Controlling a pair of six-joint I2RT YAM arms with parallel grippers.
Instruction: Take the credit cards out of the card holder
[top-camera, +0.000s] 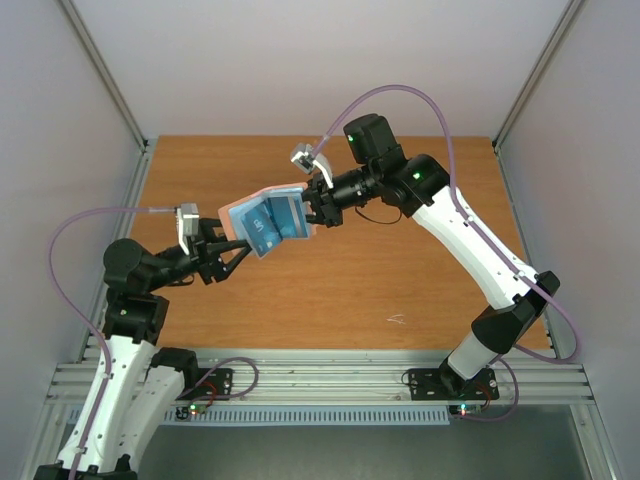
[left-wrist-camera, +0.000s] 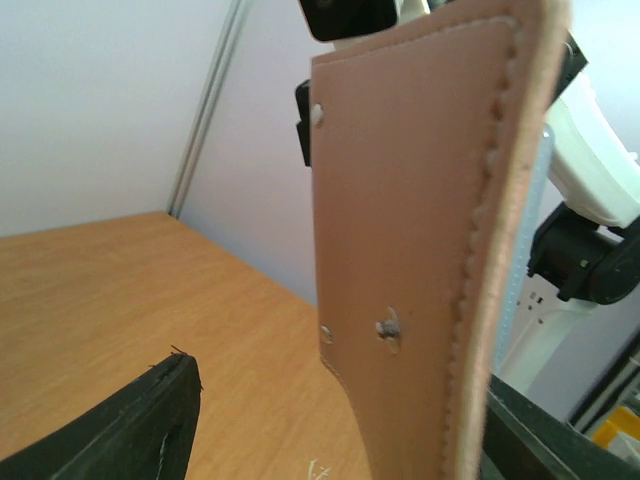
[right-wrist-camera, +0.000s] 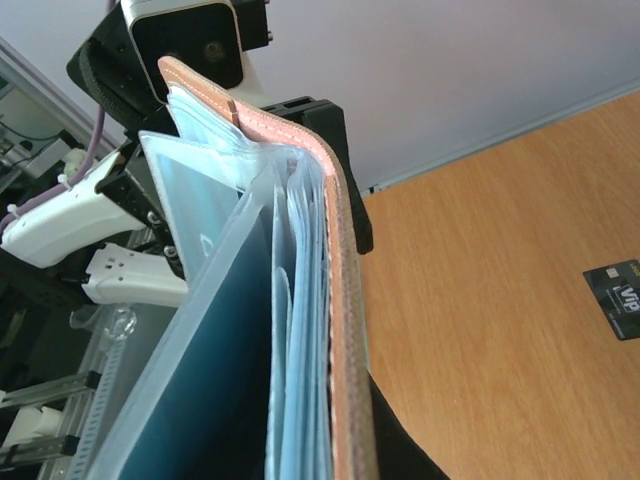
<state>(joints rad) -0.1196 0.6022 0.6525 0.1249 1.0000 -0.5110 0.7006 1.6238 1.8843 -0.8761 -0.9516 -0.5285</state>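
Note:
The card holder (top-camera: 262, 222) hangs open above the table, pinkish outside, light blue inside. My right gripper (top-camera: 318, 209) is shut on its right edge. In the right wrist view the card holder (right-wrist-camera: 345, 300) runs edge-on between that gripper's (right-wrist-camera: 340, 445) jaws, and a bright blue credit card (right-wrist-camera: 205, 390) sits in its clear sleeves. A dark grey-black credit card (right-wrist-camera: 614, 298) lies flat on the table. My left gripper (top-camera: 226, 254) is open at the holder's lower left edge. In the left wrist view the pinkish cover (left-wrist-camera: 420, 230) stands between the spread fingers (left-wrist-camera: 130, 430) of that gripper (left-wrist-camera: 340, 405), away from the left one.
The wooden table (top-camera: 330, 290) has grey walls at the left, right and back. A small white scrap (top-camera: 397, 320) lies near the front edge. A metal rail (top-camera: 320, 380) runs along the near side by the arm bases.

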